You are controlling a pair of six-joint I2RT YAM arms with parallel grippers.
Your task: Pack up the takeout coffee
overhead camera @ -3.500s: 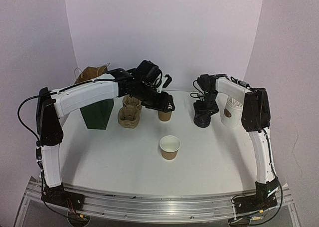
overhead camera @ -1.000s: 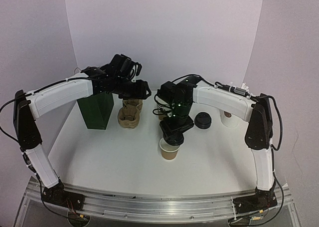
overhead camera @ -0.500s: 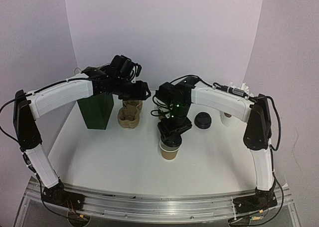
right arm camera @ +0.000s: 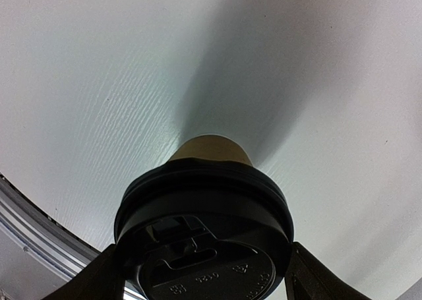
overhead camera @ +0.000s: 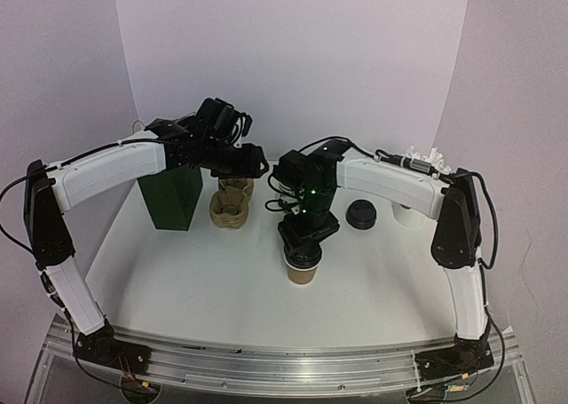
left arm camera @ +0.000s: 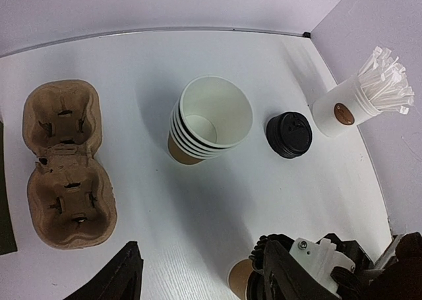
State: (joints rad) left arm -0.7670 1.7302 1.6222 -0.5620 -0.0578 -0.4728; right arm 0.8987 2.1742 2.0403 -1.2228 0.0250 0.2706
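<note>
— Lid (right arm camera: pixel 204 227) on yet?
— Yes. A second ago your right hand (overhead camera: pixel 304 233) hung over the open cup (overhead camera: pixel 302 273) with it. Now it sits on the rim, and the fingers (right arm camera: pixel 99 280) clamp its two sides. The cup stands alone in the middle of the surface (overhead camera: pixel 177 280), toward the front edge.
— So the coffee is made up?
— It looks seated from the wrist view, though I can't see the far rim. I'd press down before you let go.
— And the left hand (overhead camera: pixel 248 162)?
— Open, holding nothing, high over the back left corner near the carrier (left arm camera: pixel 66 165) and the green bag (overhead camera: pixel 173 204). It isn't moving now. Packing the cup into that carrier is all still ahead.
</note>
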